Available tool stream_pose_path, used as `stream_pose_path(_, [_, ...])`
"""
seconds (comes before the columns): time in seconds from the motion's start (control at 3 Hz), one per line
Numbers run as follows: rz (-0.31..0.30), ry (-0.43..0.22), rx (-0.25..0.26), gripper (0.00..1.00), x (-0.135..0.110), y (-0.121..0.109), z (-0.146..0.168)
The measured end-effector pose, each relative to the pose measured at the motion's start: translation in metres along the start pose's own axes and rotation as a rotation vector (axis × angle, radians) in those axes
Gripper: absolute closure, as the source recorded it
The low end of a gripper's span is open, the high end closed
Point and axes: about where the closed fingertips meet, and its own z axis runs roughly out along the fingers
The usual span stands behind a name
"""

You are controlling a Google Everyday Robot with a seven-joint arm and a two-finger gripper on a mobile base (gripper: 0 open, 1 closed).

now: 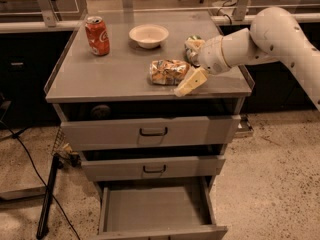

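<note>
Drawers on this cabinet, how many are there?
3, stacked: top drawer shut, middle drawer about shut, bottom drawer pulled open. None seems hidden. The gripper is open over the tabletop, beside the snack bag.

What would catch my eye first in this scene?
The big white arm reaching in from the right, its claw spread open at a crinkled snack bag lying on the cabinet top. After that, the red soda can at the back left beside a white bowl, and the bottom drawer standing open.
</note>
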Motion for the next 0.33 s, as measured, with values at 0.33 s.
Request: stream_pose_path(0.33, [0.000, 0.000, 0.000, 0.00, 0.0000, 0.0000, 0.0000])
